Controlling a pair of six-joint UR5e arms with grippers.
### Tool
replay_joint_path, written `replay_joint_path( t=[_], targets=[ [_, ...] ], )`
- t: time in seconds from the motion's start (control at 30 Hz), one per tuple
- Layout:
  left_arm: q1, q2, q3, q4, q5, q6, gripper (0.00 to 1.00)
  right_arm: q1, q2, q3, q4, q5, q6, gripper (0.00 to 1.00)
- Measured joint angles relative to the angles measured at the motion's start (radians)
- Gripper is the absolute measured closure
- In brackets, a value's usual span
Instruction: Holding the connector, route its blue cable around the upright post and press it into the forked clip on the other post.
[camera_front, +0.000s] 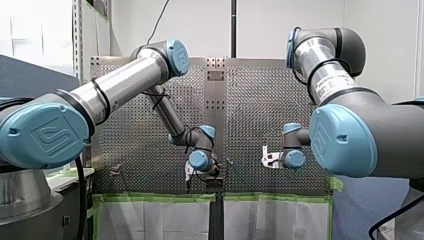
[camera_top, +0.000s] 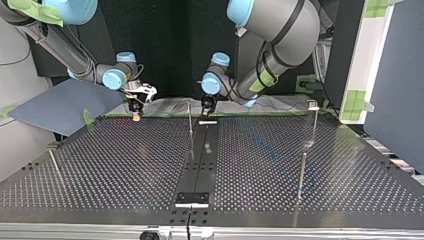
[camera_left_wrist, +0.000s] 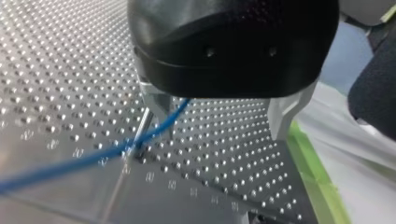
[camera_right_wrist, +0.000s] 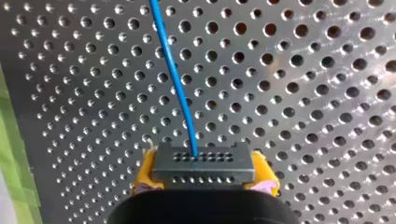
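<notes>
In the right wrist view a black connector sits between yellow pads, and my right gripper is shut on it. A blue cable runs from the connector out over the perforated table. In the left wrist view the same blue cable passes close by one metal finger and against a thin upright post. My left gripper is open, its fingers wide apart with nothing clamped. In the top view my left gripper hangs beside the thin post, and my right gripper is at the left.
A post with a forked clip stands at the top view's right, with another plain post nearer the camera. A short post stands at the left. Green tape lines the table edge beside my left gripper.
</notes>
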Motion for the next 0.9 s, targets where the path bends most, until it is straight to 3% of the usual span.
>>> replay_joint_path(
  t=[0.37,0.9],
  targets=[
    [-0.024,0.062,-0.067,0.022,0.034,0.060,0.00,0.001,0.000,0.000,0.015,-0.001,0.000,1.00],
    [-0.062,0.097,-0.090,0.025,0.029,0.067,0.00,-0.001,0.001,0.000,0.032,-0.002,-0.001,1.00]
  ],
)
